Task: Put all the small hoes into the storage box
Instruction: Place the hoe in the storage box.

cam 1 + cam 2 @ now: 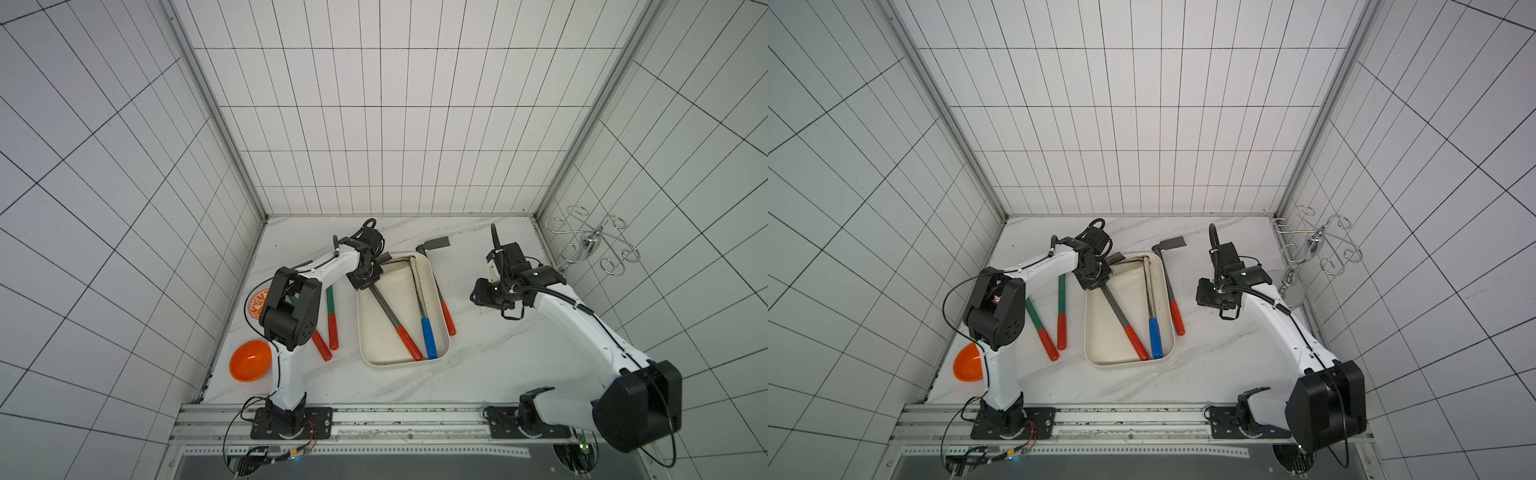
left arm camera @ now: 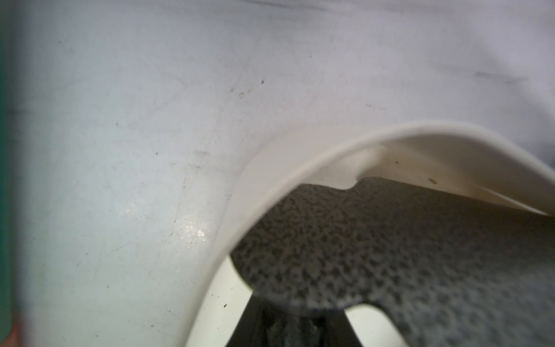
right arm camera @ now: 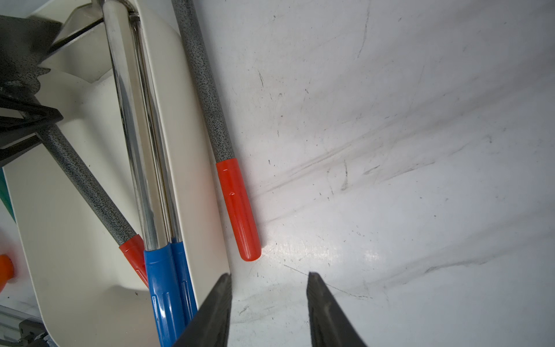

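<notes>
While left pincer (image 1: 366, 279) clamps small hoe (image 1: 388, 312) inside storage box (image 1: 378, 336) | right pincer (image 3: 268, 279) parted, empty.

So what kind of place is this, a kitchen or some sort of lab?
Most likely a robot test booth, not a kitchen: white gridded wall panels enclose a marble-look tabletop, and two robot arms are bolted to an aluminium rail at its front edge.
</notes>
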Tool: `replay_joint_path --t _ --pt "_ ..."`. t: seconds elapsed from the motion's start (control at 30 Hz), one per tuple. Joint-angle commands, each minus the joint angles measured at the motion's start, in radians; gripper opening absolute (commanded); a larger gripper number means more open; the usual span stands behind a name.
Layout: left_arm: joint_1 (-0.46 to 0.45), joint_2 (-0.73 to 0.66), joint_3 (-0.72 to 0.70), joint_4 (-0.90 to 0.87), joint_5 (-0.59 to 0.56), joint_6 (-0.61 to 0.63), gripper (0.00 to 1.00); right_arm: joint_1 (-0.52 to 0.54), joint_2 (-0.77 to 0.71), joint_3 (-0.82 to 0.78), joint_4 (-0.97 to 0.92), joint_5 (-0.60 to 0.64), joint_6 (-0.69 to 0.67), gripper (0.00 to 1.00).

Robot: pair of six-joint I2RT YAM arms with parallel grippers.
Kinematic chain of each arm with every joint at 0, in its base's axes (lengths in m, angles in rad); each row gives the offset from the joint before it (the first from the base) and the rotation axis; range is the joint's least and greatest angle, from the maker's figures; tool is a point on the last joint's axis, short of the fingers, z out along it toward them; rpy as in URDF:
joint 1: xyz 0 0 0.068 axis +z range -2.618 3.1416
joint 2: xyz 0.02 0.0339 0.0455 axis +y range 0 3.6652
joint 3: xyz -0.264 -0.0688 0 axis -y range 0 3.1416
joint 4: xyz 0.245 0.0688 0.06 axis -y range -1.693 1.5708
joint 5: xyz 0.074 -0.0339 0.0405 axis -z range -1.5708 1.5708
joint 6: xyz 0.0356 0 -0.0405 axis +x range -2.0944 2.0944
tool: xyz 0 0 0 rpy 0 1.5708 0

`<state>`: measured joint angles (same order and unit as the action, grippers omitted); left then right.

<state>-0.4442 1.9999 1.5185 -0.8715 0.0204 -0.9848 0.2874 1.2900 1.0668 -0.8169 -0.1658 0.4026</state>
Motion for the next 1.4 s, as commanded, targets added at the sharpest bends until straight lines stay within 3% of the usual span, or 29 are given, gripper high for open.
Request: replay_joint_path --t 0.0,0.2,0.43,0.83,1.37 --pt "-0.007 0.018 0.034 0.023 -0.02 -0.02 0.0 -0.011 0.0 -0.044 -0.002 0.017 -0.01 0.43" --pt "-0.01 0.032 0.032 0.017 -0.026 -0.02 0.0 -0.013 0.001 -0.047 -0.002 0.017 -0.01 0.43" --pt "-0.01 0.036 0.043 0.012 -0.029 -0.022 0.17 -0.013 -0.003 -0.052 -0.002 0.017 -0.01 0.43" --pt "-0.01 0.044 0.039 0.006 -0.042 -0.022 0.27 -0.015 -0.001 -0.054 -0.001 0.014 -0.008 0.43" --pt "-0.005 0.063 0.014 0.011 -0.057 -0.014 0.31 -0.014 -0.004 -0.063 0.0 0.017 -0.01 0.43"
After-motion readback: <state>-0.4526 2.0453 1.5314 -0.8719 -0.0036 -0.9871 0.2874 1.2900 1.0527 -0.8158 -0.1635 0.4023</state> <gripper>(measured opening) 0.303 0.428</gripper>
